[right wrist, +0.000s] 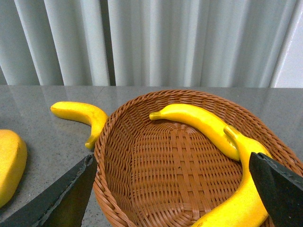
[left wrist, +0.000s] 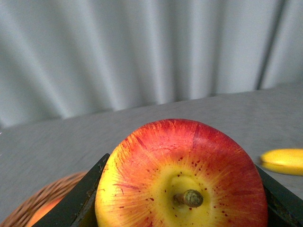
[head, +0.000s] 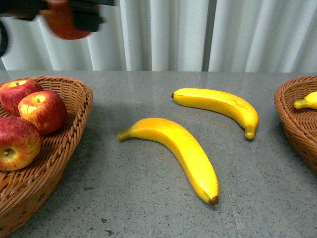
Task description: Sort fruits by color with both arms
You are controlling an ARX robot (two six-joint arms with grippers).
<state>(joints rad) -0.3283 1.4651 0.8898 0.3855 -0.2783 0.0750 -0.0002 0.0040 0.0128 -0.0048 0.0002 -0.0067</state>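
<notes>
1. Front view. The black left gripper hangs high at the far left, blurred, clamped on a glossy red held apple. Below it, a brown woven left basket holds three red-and-yellow apples. Two long curved yellow loose bananas lie apart on the speckled grey table, between this basket and the woven right basket.

2. Left wrist view. The held apple sits stem-outward between the two black fingers, touching both. The left basket's rim shows below and to one side. Judgement: the apple appears not yet centred over the basket. Released here, it could strike the rim or the apples already inside and roll out onto the table.

3. Right wrist view. The right gripper hovers over the right basket, its jaws spread wide with nothing between them. Two yellow sorted bananas rest inside, one just beside a finger. Judgement: the loose bananas remain to be sorted. Their smooth, curved bodies could swivel or slip if pinched off-centre, and both arms reaching toward the middle of the table risk fouling each other.
</notes>
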